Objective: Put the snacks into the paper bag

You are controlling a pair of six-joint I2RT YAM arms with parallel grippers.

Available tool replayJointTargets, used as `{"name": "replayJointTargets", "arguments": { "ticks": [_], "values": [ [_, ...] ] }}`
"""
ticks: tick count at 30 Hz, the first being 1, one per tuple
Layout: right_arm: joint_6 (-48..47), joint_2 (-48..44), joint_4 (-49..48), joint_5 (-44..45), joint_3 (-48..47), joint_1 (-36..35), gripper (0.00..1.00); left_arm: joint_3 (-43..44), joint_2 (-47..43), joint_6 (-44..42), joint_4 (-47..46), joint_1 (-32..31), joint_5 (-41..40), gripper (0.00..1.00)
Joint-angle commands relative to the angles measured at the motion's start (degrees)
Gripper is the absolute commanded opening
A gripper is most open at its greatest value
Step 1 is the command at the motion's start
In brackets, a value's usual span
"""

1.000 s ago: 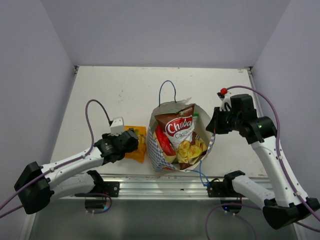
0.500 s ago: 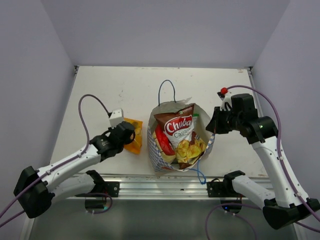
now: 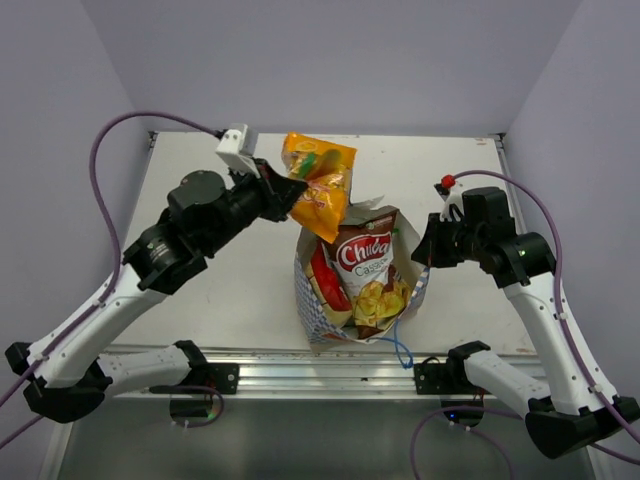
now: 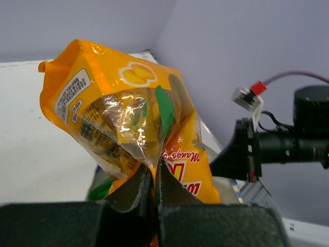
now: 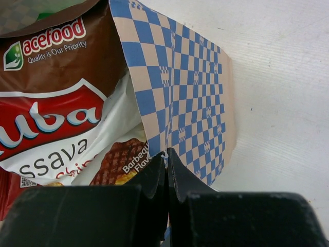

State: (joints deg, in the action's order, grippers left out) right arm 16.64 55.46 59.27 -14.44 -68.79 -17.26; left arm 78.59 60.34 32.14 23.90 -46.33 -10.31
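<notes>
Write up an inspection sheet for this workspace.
Surface: white table, with the paper bag standing near its front edge.
Job's things: orange packet held in the air above the bag's far rim; brown-white chip bag and red packet inside, sticking out.
Clutter: nothing seen.
Grippers: left jaws shut on the orange packet's edge; right jaws shut on the bag's right wall.
Cables: a purple cable loops over each arm; blue cord handle hangs at the bag's front.
Surroundings: plain pale walls; metal rail along the near edge.
</notes>
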Motion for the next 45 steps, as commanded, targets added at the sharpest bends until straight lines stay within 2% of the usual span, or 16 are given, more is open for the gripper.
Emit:
{"name": "replayJointTargets", "arguments": {
  "ticks": [1,4,9,12,15,19,23,27,32,38,43,44,45],
  "values": [
    [-0.3,-0.44,-2.4,-1.03,-1.61,-0.06,0.0,2.8,6.26,-4.36,-7.81,-7.88,8.8,0.0],
    [-0.21,-0.36,-2.4,-0.86,-1.61,-0.06,0.0,1.84,10.14,-3.23,-9.91,-12.2,10.04,0.0],
    [-0.3,-0.71,-1.7,0.02,-2.22,-0.06,0.0,1.13,14.27,-1.73,-9.84,-18.17,7.59,0.0],
    [-0.38,-0.62,-1.52,0.11,-2.05,-0.06,0.0,3.05,17.34,-1.55,-4.41,-19.33,5.48,0.0],
    [-0.3,-0.36,-1.61,0.11,-2.31,-0.06,0.0,8.06,21.73,-3.13,8.83,-22.22,-0.14,0.0],
    [-0.38,-0.27,-1.61,0.2,-2.22,-0.06,0.0,14.91,24.91,-3.49,19.59,-26.7,-8.13,0.0],
    [-0.21,-0.27,-1.7,0.46,-2.31,-0.06,0.0,17.21,25.88,-1.21,27.5,-28.64,-10.17,0.0],
    [-0.12,-0.09,-1.78,0.37,-2.22,-0.06,0.0,14.94,26.76,0.46,33.04,-29.87,-11.05,0.0],
    [-0.12,0.0,-1.78,0.55,-2.4,-0.06,0.0,9.75,29.13,1.17,36.13,-32.15,-13.77,0.0],
    [-0.03,-0.18,-1.52,0.9,-2.75,-0.15,0.0,7.54,31.16,0.82,30.34,-32.86,-14.13,0.0],
    [-0.12,-0.18,-1.08,1.17,-3.01,-0.06,0.0,15.96,32.91,2.48,34.71,-32.95,-21.84,0.0],
    [-0.12,-0.35,-1.08,1.25,-2.92,-0.06,0.0,21.38,33.0,2.92,38.2,-32.95,-23.86,0.0],
    [-0.03,-0.44,-1.08,1.17,-2.84,-0.06,0.0,25.0,33.09,4.41,40.41,-32.95,-27.89,0.09]
  ]
}}
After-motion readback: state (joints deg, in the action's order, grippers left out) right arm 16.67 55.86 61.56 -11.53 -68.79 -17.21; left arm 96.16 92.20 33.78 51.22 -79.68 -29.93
